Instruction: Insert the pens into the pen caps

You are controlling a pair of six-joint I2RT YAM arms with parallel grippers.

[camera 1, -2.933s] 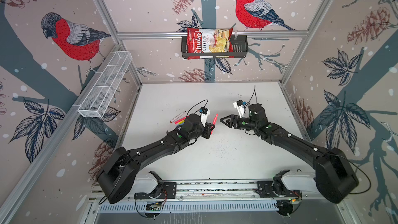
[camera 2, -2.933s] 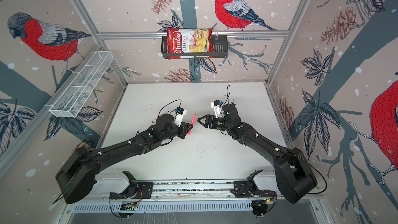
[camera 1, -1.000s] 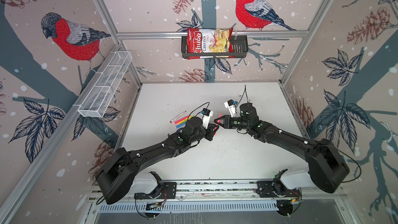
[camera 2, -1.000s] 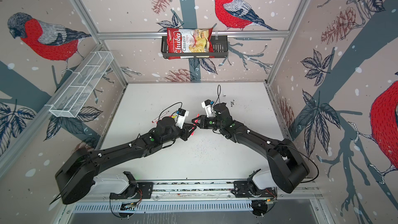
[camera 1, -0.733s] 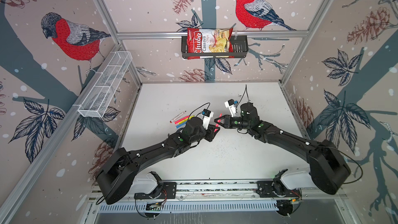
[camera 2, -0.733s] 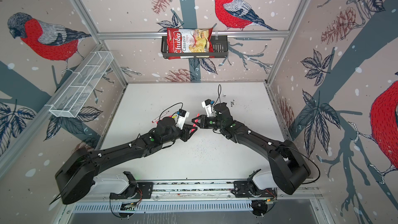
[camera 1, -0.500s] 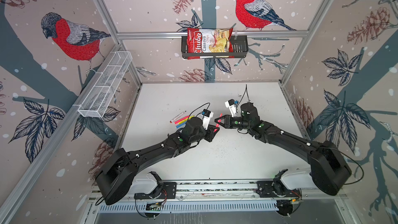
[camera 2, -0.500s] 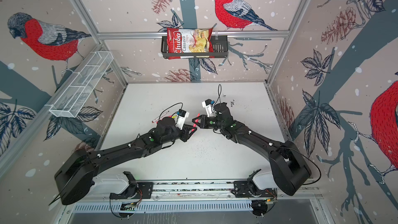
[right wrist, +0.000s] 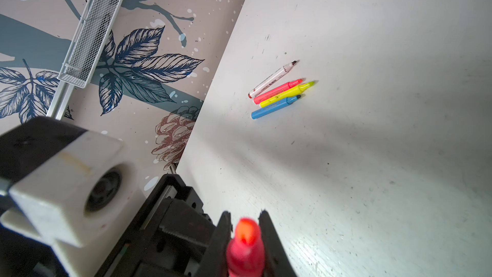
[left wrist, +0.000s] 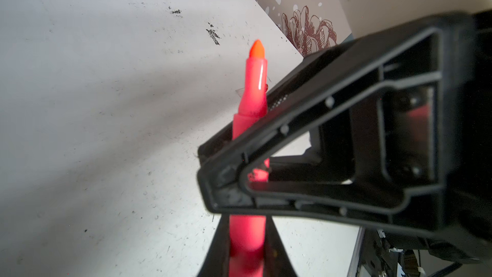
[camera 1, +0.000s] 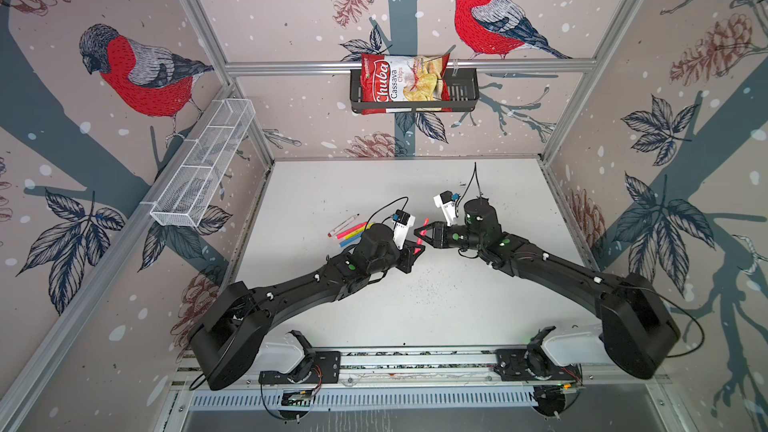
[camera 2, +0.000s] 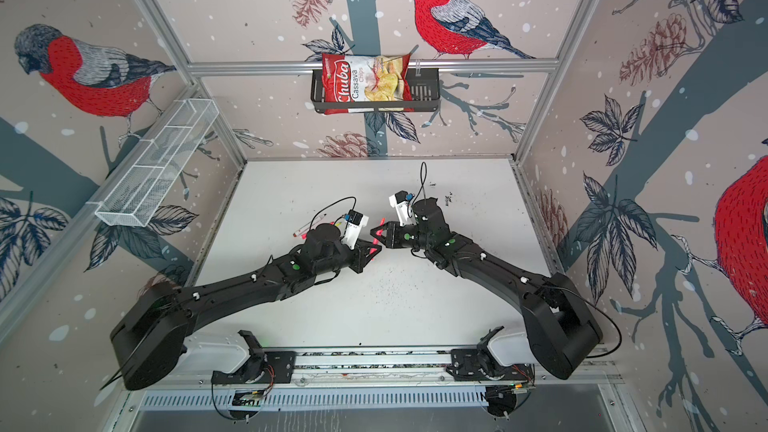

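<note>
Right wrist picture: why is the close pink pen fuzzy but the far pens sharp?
In the right wrist view, the pink plastic pen sits too near the lens, so it blurs; the four coloured pens lying on the white table stay crisp. In the left wrist view, its orange tip is sharp, its lower barrel soft.

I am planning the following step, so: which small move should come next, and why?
Probably the right gripper should open its fingers: it and the left gripper both clamp the same pink pen, whose tip is bare, so one must let go.
</note>
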